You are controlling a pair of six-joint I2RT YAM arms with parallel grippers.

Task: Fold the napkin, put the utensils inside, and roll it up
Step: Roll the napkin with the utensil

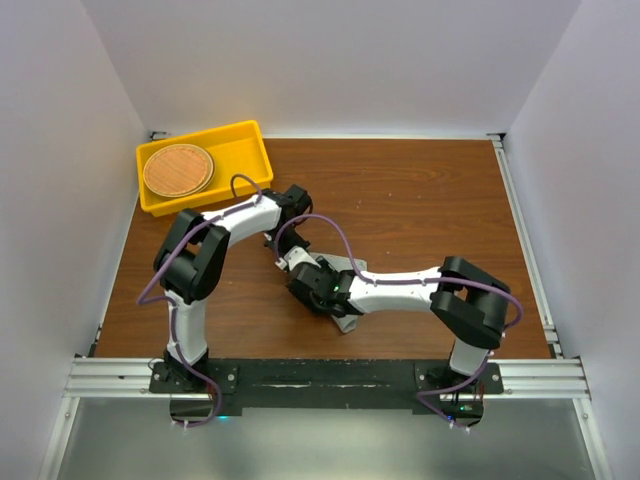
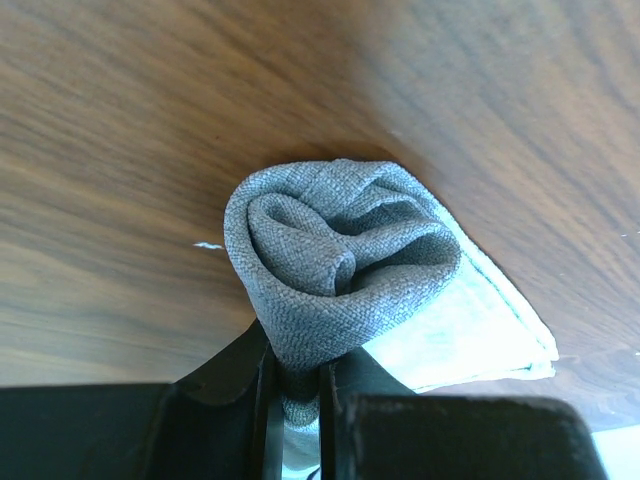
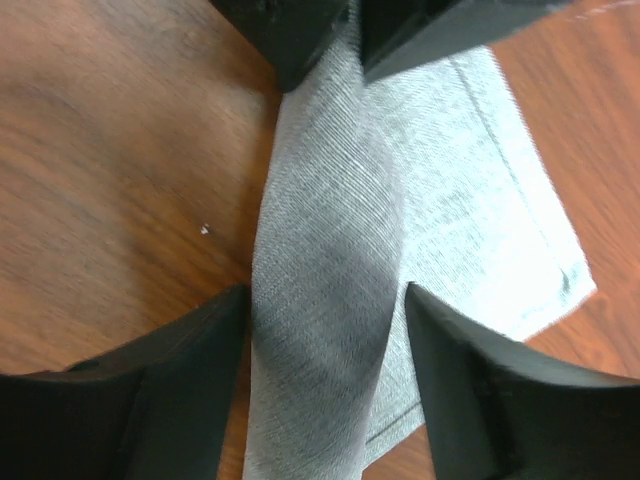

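napkin (image 2: 340, 270) partly rolled up | utensils not seen, maybe inside | left gripper (image 2: 297, 378) pinches the roll's far end | right gripper (image 3: 325, 300) wide open around roll | to do: finish rolling, let go

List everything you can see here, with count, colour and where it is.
napkin: one, grey, partly rolled at the table's middle, flat flap beside the roll
utensils: none visible
tray: one, yellow, table's far left corner
woven disc: one, brown, in the tray
table: one, brown wood, under everything
left arm, right arm: two, white and black, meeting over the napkin
left end effector: one, black, shut on the roll's end
right end effector: one, black, open astride the roll
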